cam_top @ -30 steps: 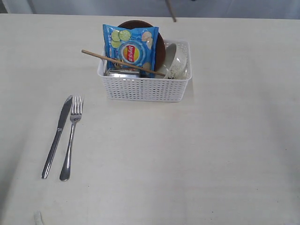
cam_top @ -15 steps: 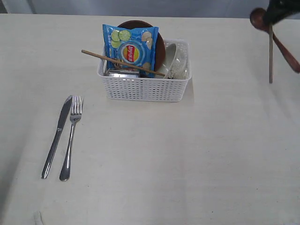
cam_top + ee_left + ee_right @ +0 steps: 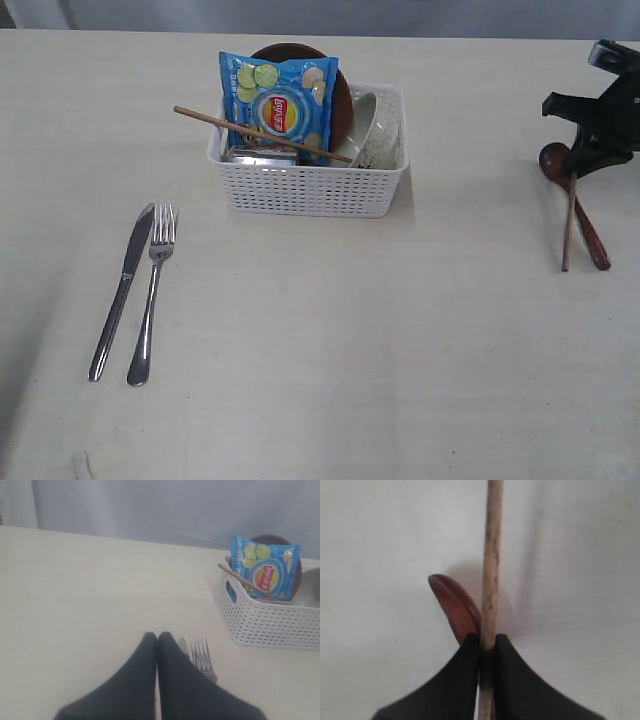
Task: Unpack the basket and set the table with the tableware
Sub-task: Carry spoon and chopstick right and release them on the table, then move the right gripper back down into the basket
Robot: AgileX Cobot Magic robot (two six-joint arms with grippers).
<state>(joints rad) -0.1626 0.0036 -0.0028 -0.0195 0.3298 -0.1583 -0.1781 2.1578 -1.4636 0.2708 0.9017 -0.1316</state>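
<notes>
On the far left, the left pincer (image 3: 157, 641) hangs well above the table, off to the side of the steel knife (image 3: 122, 290) and fork (image 3: 153, 295), with its fingers pressed together on nothing. Both pieces lie side by side on the table (image 3: 400, 350), exactly where they lay a second ago. At centre the white basket (image 3: 308, 185) is also unchanged. It holds the blue chip bag (image 3: 277, 105), the brown plate (image 3: 340, 95) behind it, a steel cup (image 3: 262, 156), the off-white bowl (image 3: 375, 130) and one chopstick (image 3: 260, 135) slanting across the rim. The change is on the right. A second ago that side of the table was bare, and half a second ago the right pincer (image 3: 585, 160) was high at the frame's corner. Now it has come down near the table, clenched on the other chopstick (image 3: 568, 225) and the dark red spoon (image 3: 590, 225), which hang from it crossed. We cannot tell whether their lower ends touch the surface. We judge this to be the placing step for the right-hand setting. Most of the tableware is not yet unpacked.
</notes>
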